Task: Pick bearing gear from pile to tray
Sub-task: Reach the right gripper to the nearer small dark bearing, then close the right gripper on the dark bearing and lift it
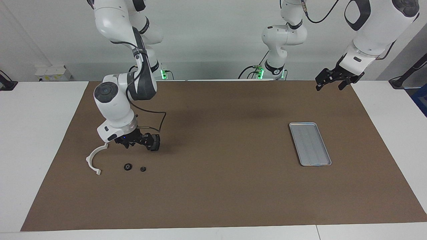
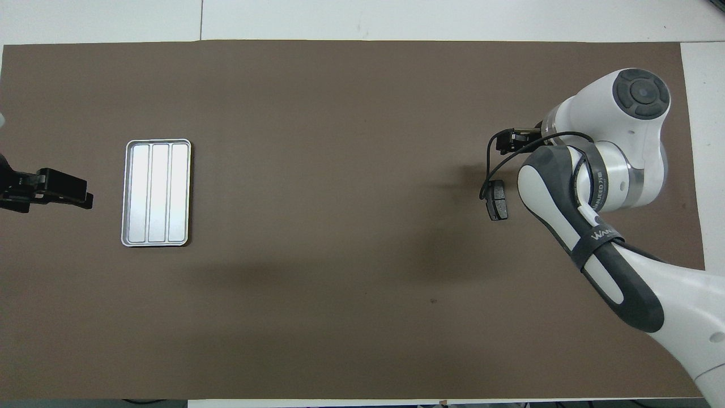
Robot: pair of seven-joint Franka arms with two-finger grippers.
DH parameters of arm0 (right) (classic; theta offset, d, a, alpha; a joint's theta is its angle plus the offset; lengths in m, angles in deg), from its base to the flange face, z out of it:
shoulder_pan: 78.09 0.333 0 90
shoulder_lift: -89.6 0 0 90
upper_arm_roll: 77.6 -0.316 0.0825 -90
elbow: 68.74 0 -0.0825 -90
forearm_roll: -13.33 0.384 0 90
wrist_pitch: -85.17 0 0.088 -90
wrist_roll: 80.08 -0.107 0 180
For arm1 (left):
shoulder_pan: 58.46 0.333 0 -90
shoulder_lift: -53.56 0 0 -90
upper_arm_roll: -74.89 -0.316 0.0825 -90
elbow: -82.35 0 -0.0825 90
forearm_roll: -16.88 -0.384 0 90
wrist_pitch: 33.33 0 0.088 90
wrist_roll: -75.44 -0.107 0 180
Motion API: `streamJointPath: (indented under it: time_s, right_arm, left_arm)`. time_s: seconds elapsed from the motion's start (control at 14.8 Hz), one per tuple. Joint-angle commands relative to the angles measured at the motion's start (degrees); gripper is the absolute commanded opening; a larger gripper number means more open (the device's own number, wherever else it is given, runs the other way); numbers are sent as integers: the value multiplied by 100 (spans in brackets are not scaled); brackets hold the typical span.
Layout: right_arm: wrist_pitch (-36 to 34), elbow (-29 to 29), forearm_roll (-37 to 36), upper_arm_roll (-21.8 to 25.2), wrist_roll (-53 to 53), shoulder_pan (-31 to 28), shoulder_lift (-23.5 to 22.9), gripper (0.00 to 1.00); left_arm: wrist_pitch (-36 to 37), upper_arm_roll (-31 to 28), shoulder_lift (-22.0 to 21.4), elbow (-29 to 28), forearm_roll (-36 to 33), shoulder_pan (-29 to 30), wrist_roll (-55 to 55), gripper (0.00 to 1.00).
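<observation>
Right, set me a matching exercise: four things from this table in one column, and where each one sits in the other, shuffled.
Things:
1. tray
2. white half-ring arc
3. right gripper
4. left gripper

Places:
A. low over the pile, beside a brake pad
B. lying next to two black round pieces
C. flat on the mat, toward the left arm's end
D. raised and waiting over the mat's edge

Pairs: 1-C, 2-B, 3-A, 4-D
</observation>
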Motion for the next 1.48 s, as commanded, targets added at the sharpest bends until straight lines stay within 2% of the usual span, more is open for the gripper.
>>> streamJointPath:
  time_s: [0.0, 0.2, 0.94, 1.28, 1.42]
  right_arm:
    - [138, 528, 45, -6, -126, -15, -628, 96]
    - [200, 775, 27, -6, -511, 81, -955, 87]
    - [288, 740, -78, 3, -830, 55, -1097, 80]
    - [332, 758, -96, 3, -838, 46, -1097, 57]
    - [499, 740, -96, 3, -838, 20, -1123, 52]
  left_arm:
    - [-47, -29, -177, -199, -70, -48, -19, 100]
    - [-47, -29, -177, -199, -70, -48, -19, 100]
    - [-47, -29, -177, -199, -70, -48, -19, 100]
    - [-47, -29, -177, -199, -70, -48, -19, 100]
    - [-47, -29, -177, -199, -70, -48, -19, 100]
